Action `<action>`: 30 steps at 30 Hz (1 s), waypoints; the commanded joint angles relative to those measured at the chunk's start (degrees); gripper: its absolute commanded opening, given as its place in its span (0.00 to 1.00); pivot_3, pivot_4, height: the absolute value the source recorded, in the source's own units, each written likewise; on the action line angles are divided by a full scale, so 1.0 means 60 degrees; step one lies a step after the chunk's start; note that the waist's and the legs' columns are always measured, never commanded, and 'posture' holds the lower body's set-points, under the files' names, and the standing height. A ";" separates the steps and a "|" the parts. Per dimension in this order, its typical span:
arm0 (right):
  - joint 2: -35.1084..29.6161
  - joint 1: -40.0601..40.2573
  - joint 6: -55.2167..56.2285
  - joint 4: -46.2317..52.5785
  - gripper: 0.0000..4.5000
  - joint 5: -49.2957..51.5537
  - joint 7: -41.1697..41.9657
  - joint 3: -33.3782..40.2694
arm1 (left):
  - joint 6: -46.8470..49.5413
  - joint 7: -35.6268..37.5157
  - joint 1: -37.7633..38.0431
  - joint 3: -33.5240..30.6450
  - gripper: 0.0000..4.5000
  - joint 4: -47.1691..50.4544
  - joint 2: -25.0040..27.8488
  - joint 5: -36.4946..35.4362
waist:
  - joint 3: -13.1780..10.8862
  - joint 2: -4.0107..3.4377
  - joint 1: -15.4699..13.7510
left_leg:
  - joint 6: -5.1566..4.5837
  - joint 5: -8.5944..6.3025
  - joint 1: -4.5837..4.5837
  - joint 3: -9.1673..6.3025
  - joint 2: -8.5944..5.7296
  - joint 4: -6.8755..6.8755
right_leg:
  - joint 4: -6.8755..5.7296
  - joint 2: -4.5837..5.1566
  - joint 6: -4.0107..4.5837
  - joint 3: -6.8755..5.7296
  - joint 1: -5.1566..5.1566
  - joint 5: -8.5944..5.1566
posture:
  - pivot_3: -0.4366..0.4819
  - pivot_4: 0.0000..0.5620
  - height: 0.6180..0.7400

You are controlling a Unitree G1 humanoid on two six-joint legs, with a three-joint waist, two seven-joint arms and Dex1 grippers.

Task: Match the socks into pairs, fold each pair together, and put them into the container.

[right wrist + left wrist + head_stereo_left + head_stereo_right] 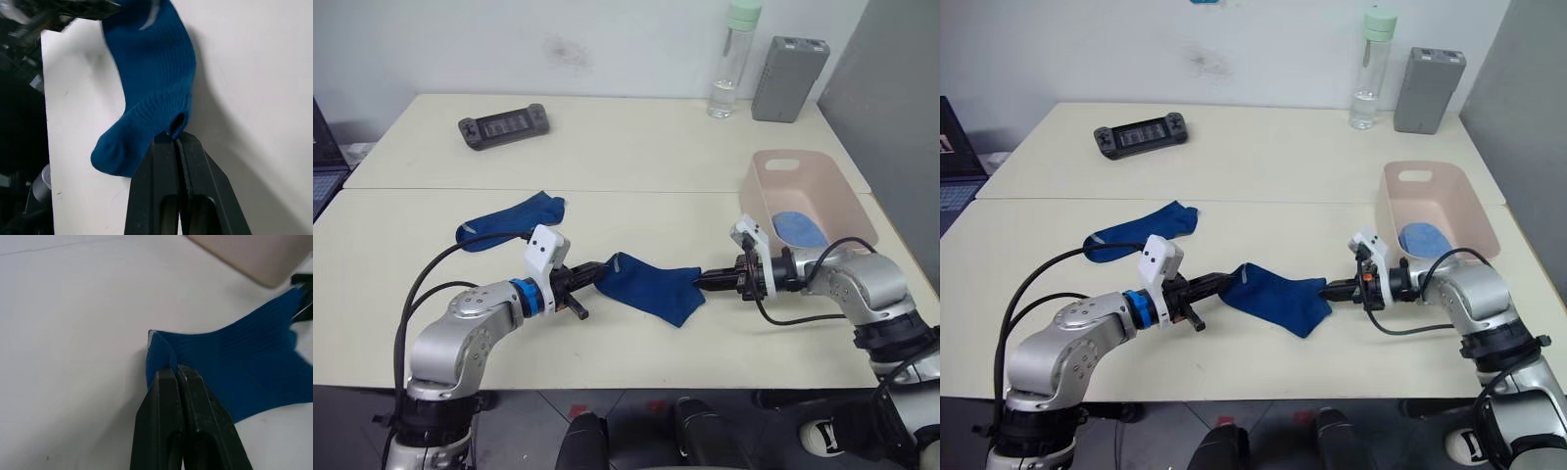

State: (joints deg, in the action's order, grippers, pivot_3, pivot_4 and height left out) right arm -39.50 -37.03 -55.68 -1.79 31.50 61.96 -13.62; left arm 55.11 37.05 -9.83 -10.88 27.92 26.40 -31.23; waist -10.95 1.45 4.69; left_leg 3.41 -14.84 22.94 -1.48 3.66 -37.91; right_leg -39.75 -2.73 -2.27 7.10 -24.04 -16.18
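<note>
A dark navy blue sock [651, 286] hangs stretched just above the table's front middle, held at both ends. My left gripper [599, 271] is shut on its left end, my right gripper [703, 278] shut on its right end. The wrist views show each pair of fingers [168, 377] [174, 138] pinching the fabric. A second dark blue sock [509, 221] lies flat behind my left arm. The pale pink container [808, 162] stands at the right, behind my right arm, with a folded light blue sock [797, 227] inside.
A black handheld game controller [504, 125] lies at the back left. A clear water bottle [734, 61] and a grey box [789, 65] stand at the back right by the wall. A seam between two tabletops [607, 190] runs across the middle.
</note>
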 commanded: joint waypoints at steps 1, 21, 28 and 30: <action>-0.0418 -0.0505 0.0294 -0.0312 0.01 -0.0213 0.1047 -0.0270 | 0.1056 -0.0843 0.0704 -0.1010 0.00 0.1196 -0.0360 -0.1138 | 0.0000 0.0000 0.0001 | 0.0000 0.0000 0.0000 -0.0001 -0.0001 0.0000 | 0.0002 0.0001 0.0000 -0.0001 0.0002 0.0000 | 0.48 0.27 1.00; 0.0501 -0.1337 0.1411 -0.1989 0.01 -0.1976 0.1534 -0.1341 | -0.0629 -0.1397 0.2282 -0.0207 0.00 0.0661 -0.0167 -0.1045 | -0.0001 0.0001 0.0038 | 0.0002 0.0001 -0.0009 0.0004 -0.0003 -0.0001 | -0.0002 0.0000 0.0019 0.0006 -0.0003 0.0011 | 0.48 0.27 1.00; 0.0778 -0.1532 0.2271 -0.2414 0.01 -0.2615 0.1558 -0.1410 | -0.1033 -0.1184 0.2336 -0.0670 0.00 0.0441 0.0370 -0.1158 | -0.0001 0.0000 0.0032 | 0.0002 0.0001 -0.0007 0.0006 -0.0002 0.0001 | 0.0002 0.0001 0.0019 0.0006 -0.0004 0.0010 | 0.48 0.27 1.00; 0.0783 -0.1562 0.2337 -0.2511 0.01 -0.2703 0.1601 -0.1373 | -0.1023 -0.1153 0.2372 -0.0681 0.00 0.0404 0.0435 -0.1237 | -0.0002 0.0000 0.0037 | 0.0002 0.0001 -0.0008 0.0009 -0.0003 0.0001 | 0.0001 0.0001 0.0015 0.0008 -0.0004 0.0008 | 0.48 0.27 1.00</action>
State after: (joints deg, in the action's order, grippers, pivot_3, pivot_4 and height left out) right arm -34.72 -44.71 -42.79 -16.74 15.87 71.07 -23.22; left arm 50.06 29.48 3.99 -14.04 29.50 28.46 -37.93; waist -10.96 1.44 4.90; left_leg 3.42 -14.84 22.90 -1.43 3.65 -37.91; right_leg -39.74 -2.73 -2.21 7.14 -24.06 -16.15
